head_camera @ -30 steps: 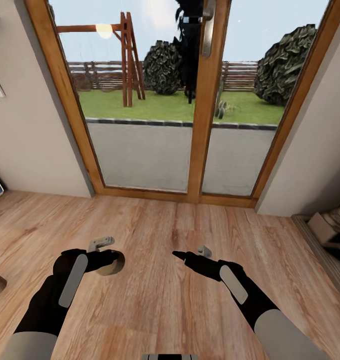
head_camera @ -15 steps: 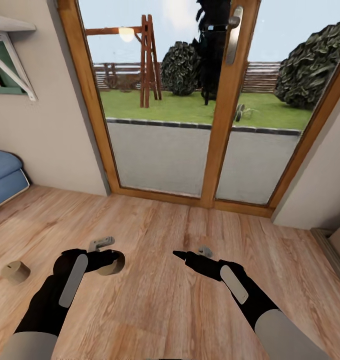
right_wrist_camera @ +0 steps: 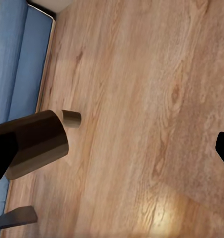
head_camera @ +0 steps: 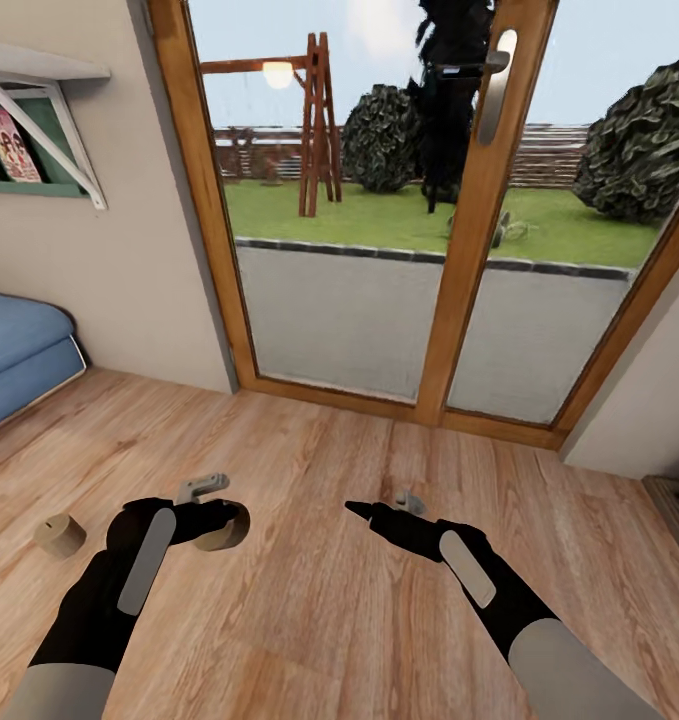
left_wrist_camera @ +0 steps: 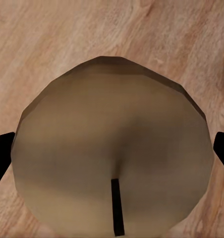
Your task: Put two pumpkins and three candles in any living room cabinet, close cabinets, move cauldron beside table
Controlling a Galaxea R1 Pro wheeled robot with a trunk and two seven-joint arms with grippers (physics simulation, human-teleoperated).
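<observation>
While the left gripper (head_camera: 222, 522) clamps 1 candle (head_camera: 223, 527) above the wooden floor (head_camera: 329, 600), its wick end faces the left wrist camera. A 2nd candle (head_camera: 59, 535) stands upright on the floor near the blue sofa (head_camera: 14, 350). The right gripper (head_camera: 379, 510) hangs with fingers apart. No writing is legible. Since 0.5 s ago, the view has swung left.

matt tan candle (left_wrist_camera: 112, 148), glossy wood floor (head_camera: 319, 620)

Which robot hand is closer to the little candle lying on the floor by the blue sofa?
Left. The left gripper, itself holding a candle, is just beside the floor candle; the right gripper is farther across.
</observation>
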